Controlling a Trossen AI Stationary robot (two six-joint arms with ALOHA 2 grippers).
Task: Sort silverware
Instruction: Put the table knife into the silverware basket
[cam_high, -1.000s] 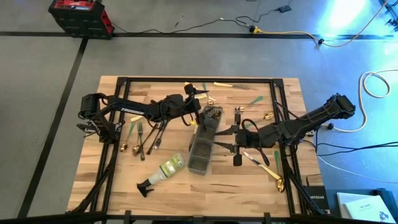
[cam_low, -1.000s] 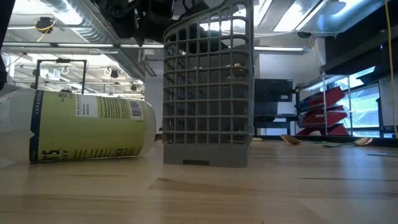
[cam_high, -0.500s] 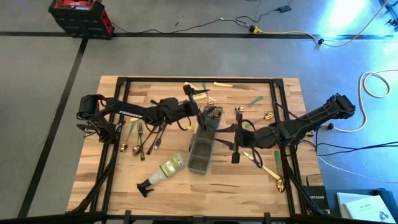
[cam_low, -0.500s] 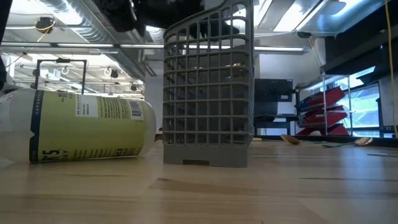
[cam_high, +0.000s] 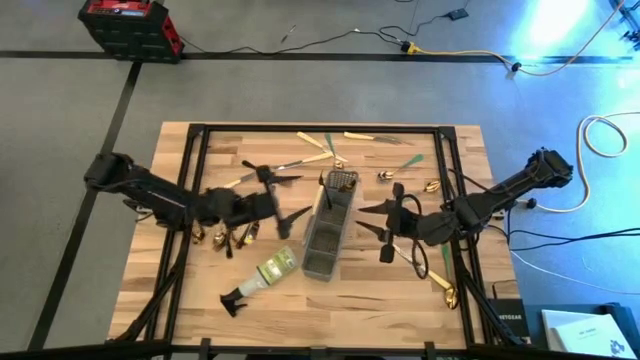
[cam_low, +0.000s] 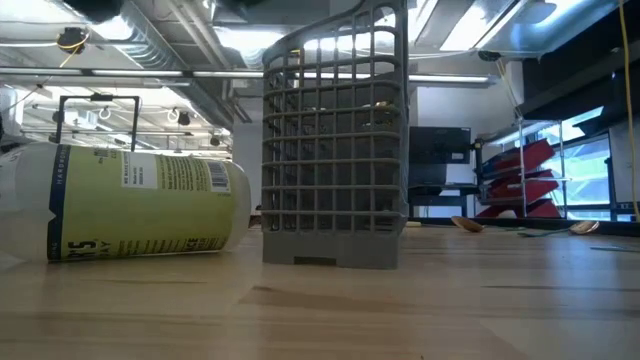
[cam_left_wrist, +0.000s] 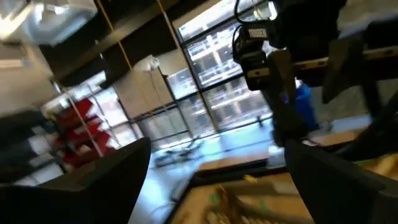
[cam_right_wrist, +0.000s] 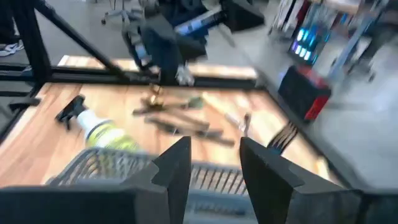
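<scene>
Both claws are pulling back from the caddy (cam_high: 327, 226): the left claw (cam_high: 276, 203) gaping wide and empty, the right claw (cam_high: 383, 230) part-open, holding nothing. Silverware (cam_high: 228, 232) is lying scattered on the tabletop (cam_high: 350, 290), some already standing in the caddy.

Grey mesh caddy (cam_high: 326, 228) upright mid-desk (cam_high: 350, 300). Spray bottle (cam_high: 262, 277) lying on its side just beside caddy. Red toolbox (cam_high: 128, 25) on floor beyond the desk.

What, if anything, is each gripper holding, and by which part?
Nothing. The left gripper is open and empty left of the caddy; the right gripper has a gap between its fingers with nothing in it.
</scene>
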